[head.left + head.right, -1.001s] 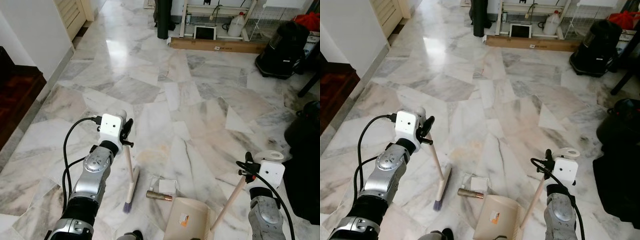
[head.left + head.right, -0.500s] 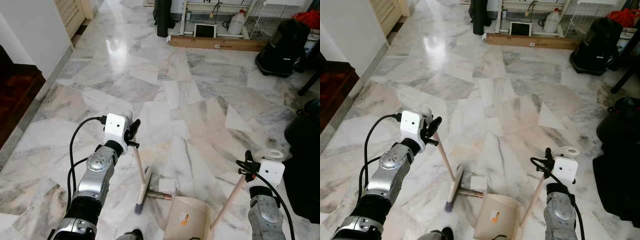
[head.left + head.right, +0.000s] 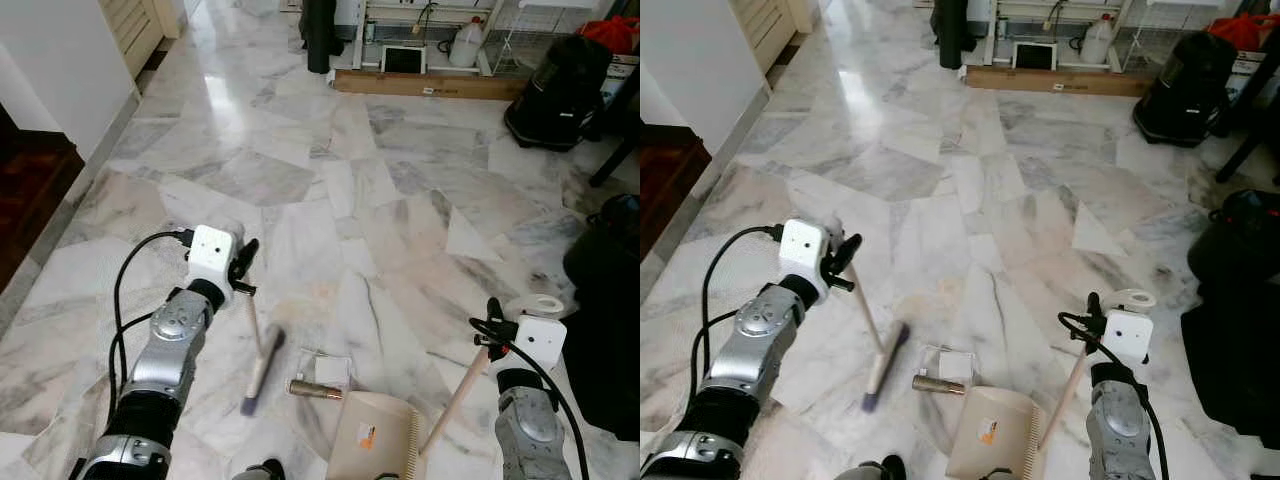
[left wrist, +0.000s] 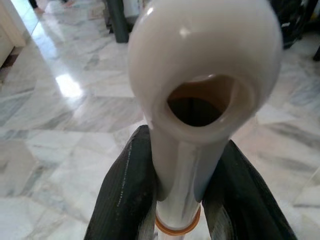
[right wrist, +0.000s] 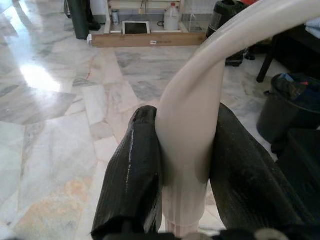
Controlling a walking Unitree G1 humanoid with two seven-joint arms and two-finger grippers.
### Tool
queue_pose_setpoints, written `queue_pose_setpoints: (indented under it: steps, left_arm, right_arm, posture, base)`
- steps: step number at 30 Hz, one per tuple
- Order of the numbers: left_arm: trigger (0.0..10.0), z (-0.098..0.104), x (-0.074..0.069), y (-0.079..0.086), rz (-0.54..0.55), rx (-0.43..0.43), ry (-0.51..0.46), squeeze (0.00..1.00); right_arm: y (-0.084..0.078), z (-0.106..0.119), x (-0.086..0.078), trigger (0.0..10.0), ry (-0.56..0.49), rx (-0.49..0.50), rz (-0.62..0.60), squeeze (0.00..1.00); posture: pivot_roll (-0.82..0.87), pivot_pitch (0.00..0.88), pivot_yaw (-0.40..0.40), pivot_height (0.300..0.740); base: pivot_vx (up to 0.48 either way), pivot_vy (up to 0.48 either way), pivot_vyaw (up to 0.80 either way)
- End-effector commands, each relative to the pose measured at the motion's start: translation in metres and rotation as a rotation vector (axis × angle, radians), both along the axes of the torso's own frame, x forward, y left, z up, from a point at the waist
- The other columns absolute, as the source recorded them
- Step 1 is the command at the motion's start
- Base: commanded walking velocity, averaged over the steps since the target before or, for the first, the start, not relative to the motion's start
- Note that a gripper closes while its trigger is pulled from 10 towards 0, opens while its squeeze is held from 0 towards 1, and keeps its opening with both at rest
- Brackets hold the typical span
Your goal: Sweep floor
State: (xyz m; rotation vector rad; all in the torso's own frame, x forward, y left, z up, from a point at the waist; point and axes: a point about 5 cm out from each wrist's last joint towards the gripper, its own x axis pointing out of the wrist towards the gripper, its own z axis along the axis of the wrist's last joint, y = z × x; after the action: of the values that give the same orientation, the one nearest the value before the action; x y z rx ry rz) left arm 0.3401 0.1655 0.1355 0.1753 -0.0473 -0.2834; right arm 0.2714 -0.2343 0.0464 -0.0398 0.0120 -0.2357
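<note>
My left gripper (image 3: pixel 241 272) is shut on the top of a broom's wooden handle (image 3: pixel 252 318). The blurred brush head (image 3: pixel 262 358) rests on the marble floor, just left of a white packet (image 3: pixel 331 370) and a brown tube (image 3: pixel 315 389). A beige dustpan (image 3: pixel 374 440) sits on the floor right of and nearer than these. Its wooden handle (image 3: pixel 457 393) rises to my right gripper (image 3: pixel 489 338), which is shut on it. In the wrist views, black fingers (image 4: pixel 125 195) clamp the broom's white cap (image 4: pixel 200 95), and black fingers (image 5: pixel 135 175) clamp the dustpan's white handle end (image 5: pixel 192 145).
A black vacuum cleaner (image 3: pixel 561 95) stands at the far right. A cardboard plank (image 3: pixel 430 86), a white jug (image 3: pixel 464 45) and shelving lie at the back. A black bin (image 3: pixel 605 255) is close on the right. A dark wooden step (image 3: pixel 25 190) is at the left.
The left gripper swung the broom right, up against the packet and tube, then back left. The brush head now lies a little left of them. The right arm and dustpan stayed put.
</note>
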Motion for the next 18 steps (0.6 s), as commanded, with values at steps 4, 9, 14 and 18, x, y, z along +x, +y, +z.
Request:
queue_pose_setpoints:
  steps: [4, 9, 14, 18]
  left_arm:
    - [10.0, -0.010, -0.004, -0.003, -0.029, 0.027, 0.053, 0.00]
    - [10.0, -0.012, -0.004, -0.012, -0.063, 0.006, 0.067, 0.00]
    - [10.0, -0.012, -0.005, -0.016, -0.090, -0.015, 0.087, 0.00]
    - [10.0, -0.011, -0.005, -0.018, -0.134, -0.017, 0.108, 0.00]
  right_arm:
    - [-0.001, -0.005, -0.002, 10.0, 0.032, -0.009, 0.004, 0.00]
    - [-0.002, -0.004, -0.001, 10.0, 0.028, -0.015, 0.004, 0.00]
    - [-0.005, -0.002, -0.001, 10.0, 0.024, -0.020, 0.000, 0.00]
    - [-0.005, -0.002, 0.000, 10.0, 0.022, -0.020, 0.000, 0.00]
  posture:
    - [0.07, 0.171, -0.002, 0.740]
    - [0.07, 0.157, 0.000, 0.740]
    - [0.07, 0.149, 0.002, 0.740]
    - [0.07, 0.145, 0.003, 0.740]
  base:
    - [0.000, 0.000, 0.00]
    - [0.000, 0.000, 0.00]
    - [0.000, 0.000, 0.00]
    - [0.000, 0.000, 0.00]
